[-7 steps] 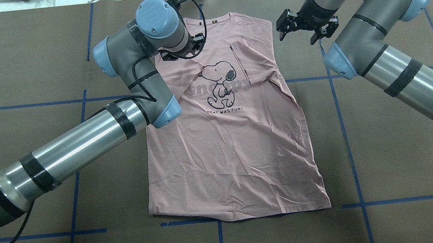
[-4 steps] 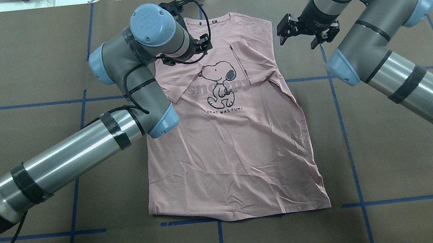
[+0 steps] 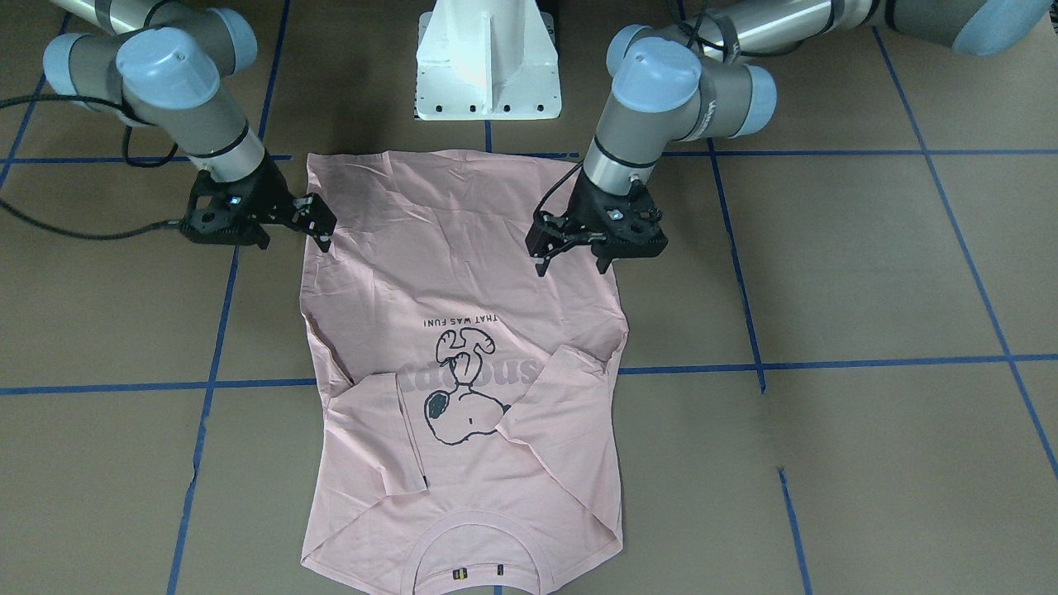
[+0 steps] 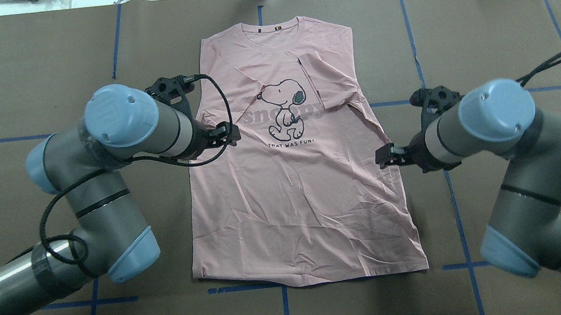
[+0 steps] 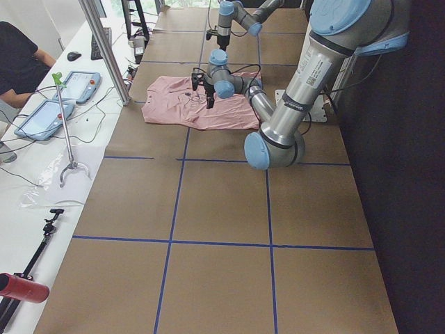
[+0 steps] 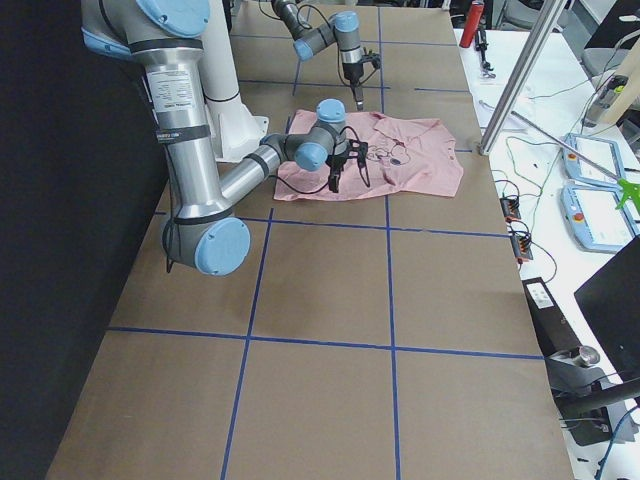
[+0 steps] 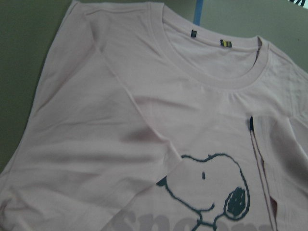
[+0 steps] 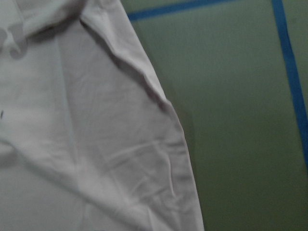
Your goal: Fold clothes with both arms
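The pale pink T-shirt [image 4: 295, 202] lies flat on the brown table, print up, collar at the far edge and both sleeves folded in over the chest. It also shows in the front view as the shirt [image 3: 430, 273], where the collar is nearest the camera. My left gripper [image 4: 224, 132] hovers at the shirt's left side edge, level with the print, open and holding nothing. My right gripper [image 4: 387, 156] sits at the right side edge, a little nearer the hem, also open and holding nothing. The front view shows the left gripper [image 3: 570, 260] and the right gripper [image 3: 324, 227] just above the cloth. No fingers appear in either wrist view.
The white pedestal base [image 3: 488, 66] stands behind the shirt's hem. Blue tape lines [image 4: 430, 112] grid the brown table cover. A side desk with tablets [image 5: 66, 90] and a seated person [image 5: 17, 59] lies beyond the far edge, behind a metal pole [image 5: 104, 49].
Both arms have swung back from the shirt's shoulders toward the robot and now sit at the mid side edges. The shirt has not moved.
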`<act>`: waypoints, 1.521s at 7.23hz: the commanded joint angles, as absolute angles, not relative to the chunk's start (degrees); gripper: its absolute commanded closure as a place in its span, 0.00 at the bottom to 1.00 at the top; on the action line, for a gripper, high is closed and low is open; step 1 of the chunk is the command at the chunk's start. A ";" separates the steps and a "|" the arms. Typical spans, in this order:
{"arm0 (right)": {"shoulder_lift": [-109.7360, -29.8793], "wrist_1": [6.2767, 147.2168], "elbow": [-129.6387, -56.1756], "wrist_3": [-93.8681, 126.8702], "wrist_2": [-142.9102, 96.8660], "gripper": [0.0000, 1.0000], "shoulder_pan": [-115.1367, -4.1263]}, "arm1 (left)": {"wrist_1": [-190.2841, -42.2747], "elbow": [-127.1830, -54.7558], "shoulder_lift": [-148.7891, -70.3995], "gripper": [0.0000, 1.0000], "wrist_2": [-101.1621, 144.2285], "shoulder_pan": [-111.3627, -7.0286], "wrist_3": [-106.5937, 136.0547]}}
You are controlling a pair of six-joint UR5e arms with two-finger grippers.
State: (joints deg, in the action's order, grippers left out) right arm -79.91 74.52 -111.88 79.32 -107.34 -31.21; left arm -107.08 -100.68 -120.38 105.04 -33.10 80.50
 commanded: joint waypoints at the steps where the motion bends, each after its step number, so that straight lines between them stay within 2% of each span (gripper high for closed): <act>1: -84.80 74.44 -117.41 91.10 -95.59 0.00 -17.28 | -102.24 -110.01 -114.53 0.00 103.89 -32.08 80.51; 2: -85.25 74.44 -118.47 93.67 -92.49 0.00 -14.44 | -101.69 -111.08 -114.52 0.00 104.06 -32.08 80.51; 11: -88.68 75.23 -117.69 93.96 -95.97 0.02 -12.30 | -101.60 -114.08 -114.61 0.00 104.59 -31.73 81.30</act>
State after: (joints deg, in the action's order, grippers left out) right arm -88.71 75.19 -117.84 93.94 -95.48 -12.47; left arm -101.59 -113.76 -114.61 104.59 -31.70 81.29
